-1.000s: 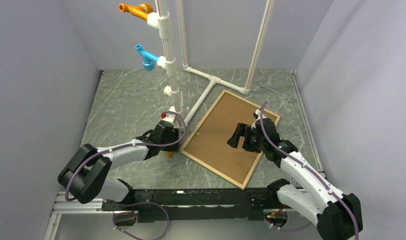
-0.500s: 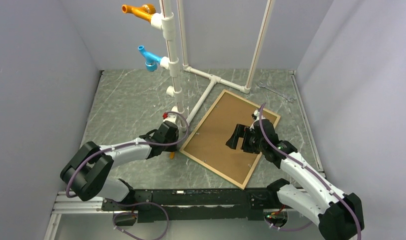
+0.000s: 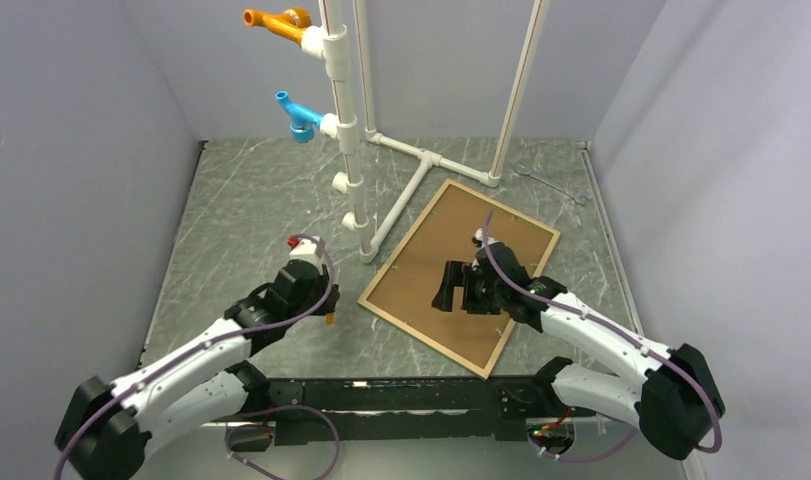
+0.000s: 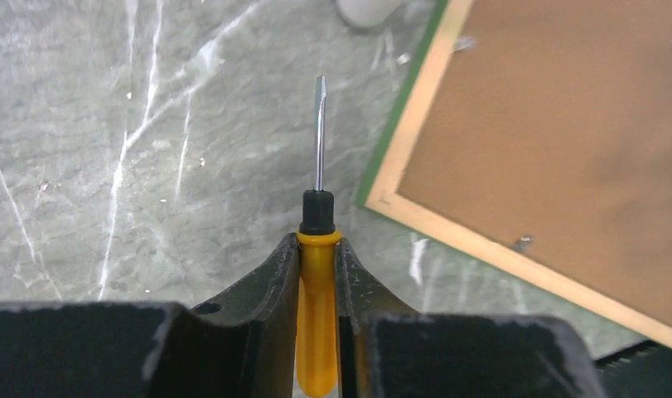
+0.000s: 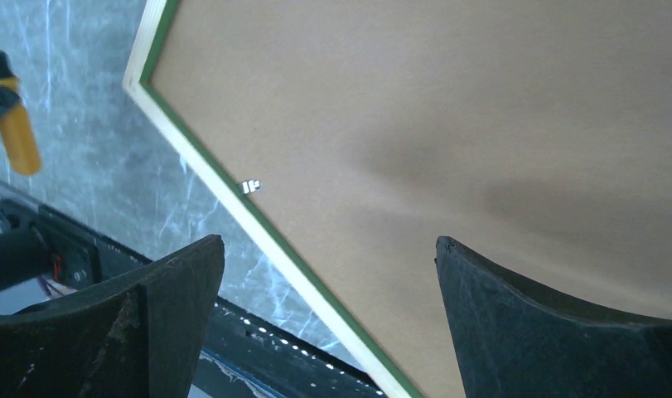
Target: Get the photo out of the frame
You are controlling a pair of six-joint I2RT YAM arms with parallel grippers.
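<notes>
Grey-green marbled counter [image 3: 241,200] boxed in by plain grey walls [image 3: 71,150]. The frame [image 4: 415,104] lies face down at centre right, brown backing board [image 3: 431,245] upward, the photo out of sight. Left fingers [image 4: 266,286] pinch a yellow screwdriver [image 4: 318,290]; right fingers [image 5: 171,311] hang spread above the board.

loc: robot lab cell | evid: grey encl. walls [image 3: 71,150], PVC pipe stand [image 3: 347,150], marbled bench [image 3: 251,200]

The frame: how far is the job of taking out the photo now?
Done: the left gripper grips the screwdriver. In hand: the open right gripper hovers over the backing board. To do: the frame lies face down, board in, a clip at its edge, the photo hidden; clips, board and photo remain.
</notes>
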